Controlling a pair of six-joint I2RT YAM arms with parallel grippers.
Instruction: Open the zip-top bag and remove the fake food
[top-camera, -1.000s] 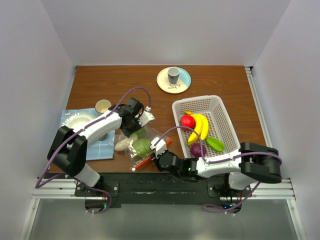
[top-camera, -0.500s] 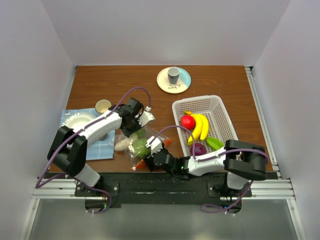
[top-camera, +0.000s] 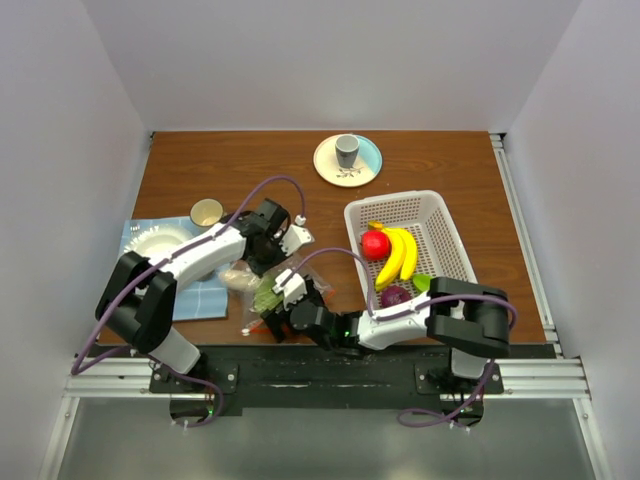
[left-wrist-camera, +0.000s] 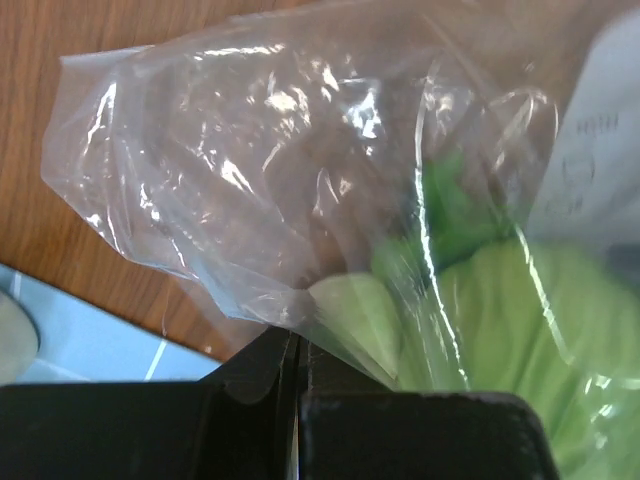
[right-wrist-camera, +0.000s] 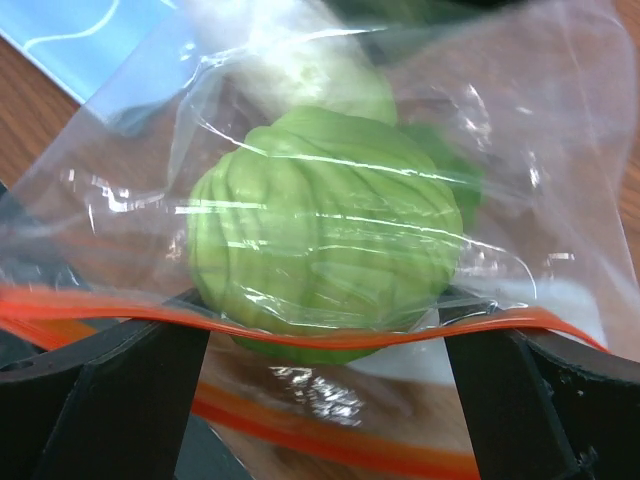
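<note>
Left claw is clenched on a fold of clear film at the zip-top bag's closed end, pinning it near the near edge of the table, left of centre. Right claw is at the other end, fingers spread wide either side of the orange zip strip, and I judge it is gripping nothing. Between them sits a green ribbed piece, inside the bag. Two orange lines run apart, so I judge the mouth is parted.

Now the pull: the right claw wants to slide in past the strip and close on the green piece alone, no film caught, then draw toward the near edge while the left anchors the bag. Bananas and a red fruit already lie in the white basket toward the right edge.

From above, the right claw covers the mouth. A pale piece behind the green one is blurred, and what else the bag holds is unclear.
</note>
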